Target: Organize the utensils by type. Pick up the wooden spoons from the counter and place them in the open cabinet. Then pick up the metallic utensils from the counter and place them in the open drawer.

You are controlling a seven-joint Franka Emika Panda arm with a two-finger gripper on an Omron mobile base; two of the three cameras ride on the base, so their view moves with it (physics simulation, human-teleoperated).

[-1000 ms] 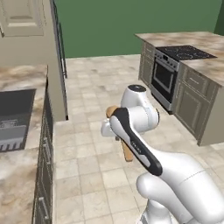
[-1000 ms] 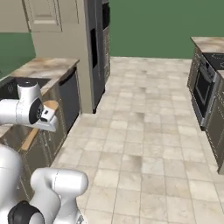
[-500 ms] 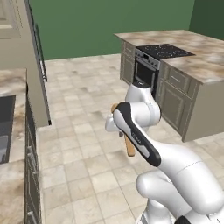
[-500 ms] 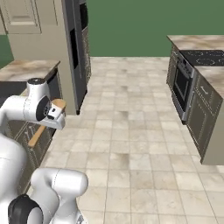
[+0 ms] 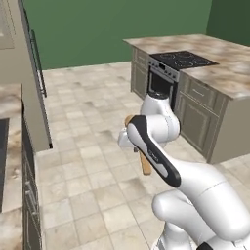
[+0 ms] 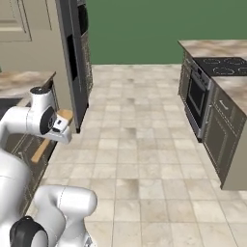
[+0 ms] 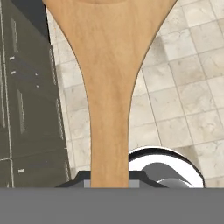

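Note:
My gripper [image 5: 131, 140] is shut on the large orange-tan wooden spoon [image 5: 144, 162] and carries it in the air over the tiled floor. From the right base camera, the gripper [image 6: 60, 127] has the spoon [image 6: 41, 149] slanting down to the left beside the counter's drawer fronts. In the hand view the spoon [image 7: 109, 87] runs up from between the fingertips of the gripper [image 7: 109, 180], its bowl cut off at the top. The marbled counter [image 5: 10, 101] lies to my left. The smaller wooden spoon, the metallic utensils, the open cabinet and the open drawer are out of view.
An island with a black cooktop [image 5: 183, 59] and an oven [image 6: 197, 99] stands on the right. A tall dark appliance column [image 6: 76, 62] rises beside the left counter [image 6: 21, 79]. Open tiled floor [image 6: 140, 144] lies between them.
The whole picture has shifted: the base has moved, so the left counter slides off to the left and the island comes nearer. The spoon stays in the gripper.

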